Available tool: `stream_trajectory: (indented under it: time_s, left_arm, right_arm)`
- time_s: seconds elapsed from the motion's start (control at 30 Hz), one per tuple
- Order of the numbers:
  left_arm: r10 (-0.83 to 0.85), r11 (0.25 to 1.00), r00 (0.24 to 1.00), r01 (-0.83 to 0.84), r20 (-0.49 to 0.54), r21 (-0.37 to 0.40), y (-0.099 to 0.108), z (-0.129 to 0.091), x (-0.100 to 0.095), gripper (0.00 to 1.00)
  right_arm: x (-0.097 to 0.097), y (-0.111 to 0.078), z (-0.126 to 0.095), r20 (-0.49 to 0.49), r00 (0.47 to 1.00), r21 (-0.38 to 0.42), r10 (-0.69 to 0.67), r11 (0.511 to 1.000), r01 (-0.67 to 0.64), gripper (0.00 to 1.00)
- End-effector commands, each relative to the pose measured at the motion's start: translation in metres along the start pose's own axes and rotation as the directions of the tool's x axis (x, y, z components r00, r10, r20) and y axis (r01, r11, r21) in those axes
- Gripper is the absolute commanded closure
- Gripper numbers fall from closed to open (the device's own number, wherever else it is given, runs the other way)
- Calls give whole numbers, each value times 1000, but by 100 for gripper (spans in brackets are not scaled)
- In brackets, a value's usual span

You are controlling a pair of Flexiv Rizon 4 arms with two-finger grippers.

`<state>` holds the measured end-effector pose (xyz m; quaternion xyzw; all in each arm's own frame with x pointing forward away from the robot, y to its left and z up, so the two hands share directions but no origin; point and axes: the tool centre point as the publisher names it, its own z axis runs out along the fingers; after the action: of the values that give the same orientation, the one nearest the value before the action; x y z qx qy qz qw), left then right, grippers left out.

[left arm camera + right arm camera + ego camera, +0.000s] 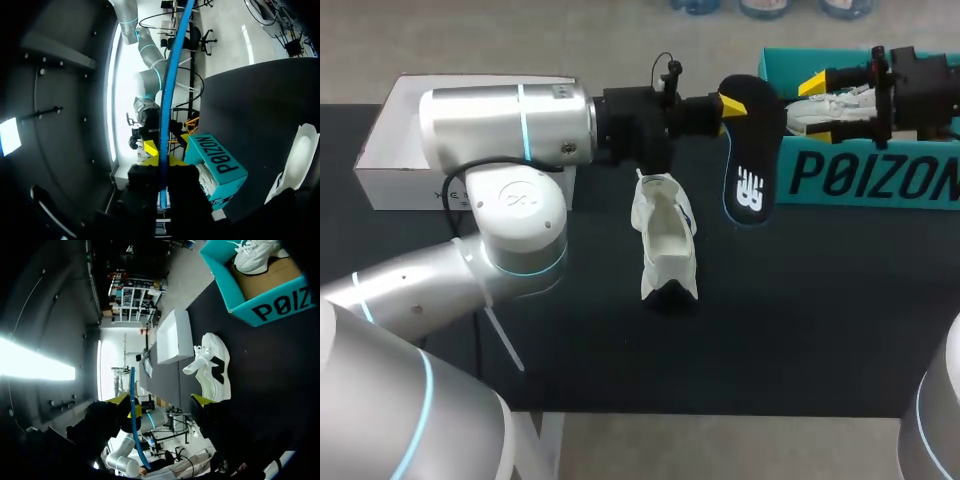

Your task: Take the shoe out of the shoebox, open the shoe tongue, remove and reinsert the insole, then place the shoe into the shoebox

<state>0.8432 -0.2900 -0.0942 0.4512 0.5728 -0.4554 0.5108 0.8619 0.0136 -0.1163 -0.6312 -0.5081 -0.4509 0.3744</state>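
Between the left gripper's [162,154] yellow-tipped fingers hangs the black insole [752,150]. They are closed narrowly on its upper end from both sides, and from the wrist camera it shows only as a thin blue edge running out ahead of the fingers. The rest of the insole dangles below the grip, held clear of the table [820,330].

Under and just back from that gripper, the white shoe [665,235] lies on the black tabletop with nothing touching it, its mouth pulled open.

Facing the insole from the other side is the right gripper [161,400], its fingers spread wide and holding nothing. The insole's blue edge sits close by one of its fingers, but they do not touch. This gripper hovers over the teal shoebox [865,180], where a second white shoe [255,255] rests inside.

Well behind the left gripper, beside its arm, sits a white open box [380,150].
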Motion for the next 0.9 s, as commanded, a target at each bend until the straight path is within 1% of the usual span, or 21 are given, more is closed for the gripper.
stream_trajectory:
  time_s: [0.03,0.3,0.37,0.4,0.43,0.5,0.53,0.6,0.67,0.7,0.77,0.83,0.9]
  left_arm:
    - [-19,1000,1000,19,-6,-13,-4,-5,2,100]
    - [-52,998,998,51,-22,-35,-7,-12,7,100]
    - [-58,998,998,57,-28,-38,-7,-15,8,100]
    - [-70,997,997,69,-29,-45,-7,-17,8,100]
    - [-70,997,997,69,-30,-45,-8,-17,9,100]
    - [-71,996,997,70,-36,-48,-8,-19,12,100]
    - [-73,996,997,71,-38,-48,-8,-20,12,100]
    - [-76,996,996,74,-39,-49,-10,-22,13,100]
    - [-78,996,996,76,-39,-49,-12,-24,13,100]
    - [-81,996,996,79,-42,-46,-13,-25,13,100]
    - [-79,996,995,76,-53,-41,-13,-27,14,100]
    - [-78,996,995,76,-58,-42,-13,-28,14,100]
    - [-80,996,995,77,-57,-44,-12,-29,14,100]
  right_arm:
    - [6,-11,-9,47,999,-16,3,1000,-2,0]
    - [6,-11,-9,47,999,-16,3,1000,-2,0]
    - [-7,-18,-3,77,994,50,-75,996,72,0]
    - [-18,-20,-7,108,988,95,-111,990,101,0]
    - [-25,-22,-14,135,978,116,-159,983,143,0]
    - [-36,-23,-29,168,959,173,-227,965,198,0]
    - [-41,-21,-38,185,951,193,-247,958,211,0]
    - [-50,-12,-60,249,925,197,-289,950,244,0]
    - [-53,-4,-74,285,908,181,-307,947,264,0]
    - [-55,2,-83,315,889,186,-334,940,287,0]
    - [-53,9,-93,356,868,193,-347,936,295,0]
    - [-45,17,-103,385,849,201,-362,931,306,0]
    - [-36,22,-108,396,850,187,-349,936,297,0]
